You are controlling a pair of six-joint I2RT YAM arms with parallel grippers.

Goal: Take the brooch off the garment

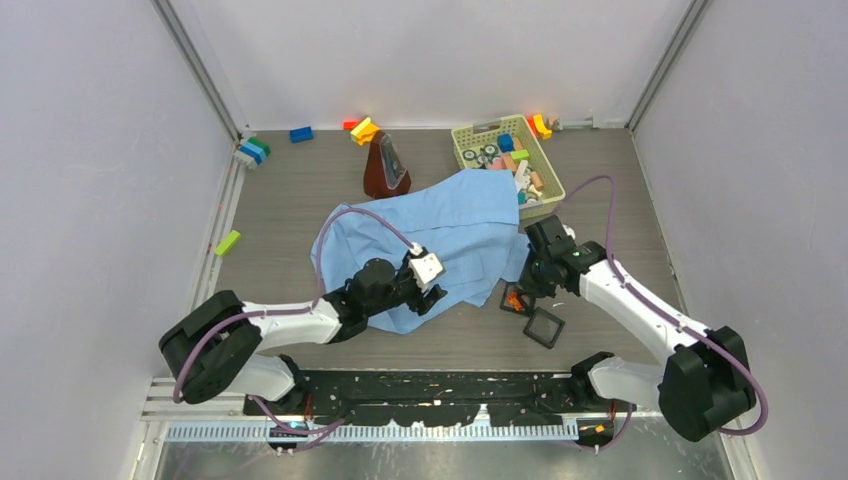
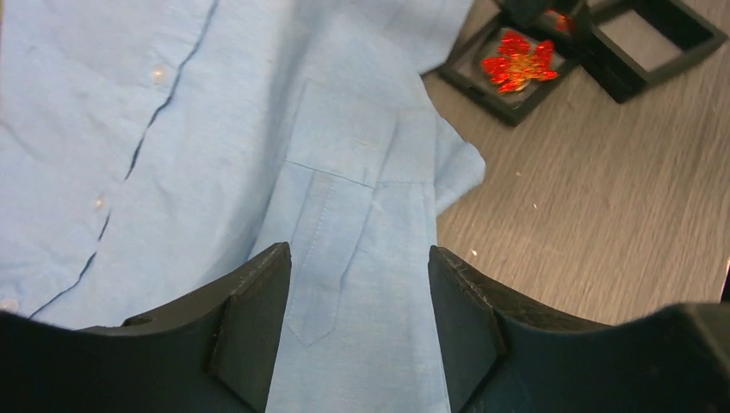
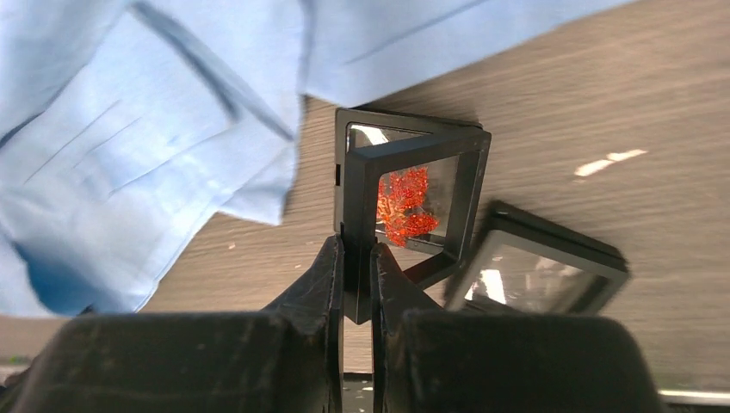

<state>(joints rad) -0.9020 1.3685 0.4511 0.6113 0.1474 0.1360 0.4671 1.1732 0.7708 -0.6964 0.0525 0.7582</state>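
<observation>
**Brooch off the shirt, parked in a frame**

Looking down from the top: got the shirt (image 1: 450, 235) rumpled across the middle of the table (image 1: 300, 200), reaching back towards a basket (image 1: 470, 133) of colourful bits.

Spotted the brooch (image 3: 403, 205), red-orange and glittery, not on the cloth at all. Found it sitting behind the clear window of a black frame (image 3: 469, 172), just beside the shirt's near right edge.

Seeing the right gripper (image 3: 355, 258) pinched tight on that frame's edge, with the frame standing up at an angle. Can't tell whether it's lifted clear of the wood or propped on it. Also clocked a second frame (image 3: 551, 245) lying right next to it.

Got the left gripper (image 2: 360, 318) spread wide with nothing in it, hanging over a buttoned cuff (image 2: 344, 138) at the shirt's near edge.
</observation>
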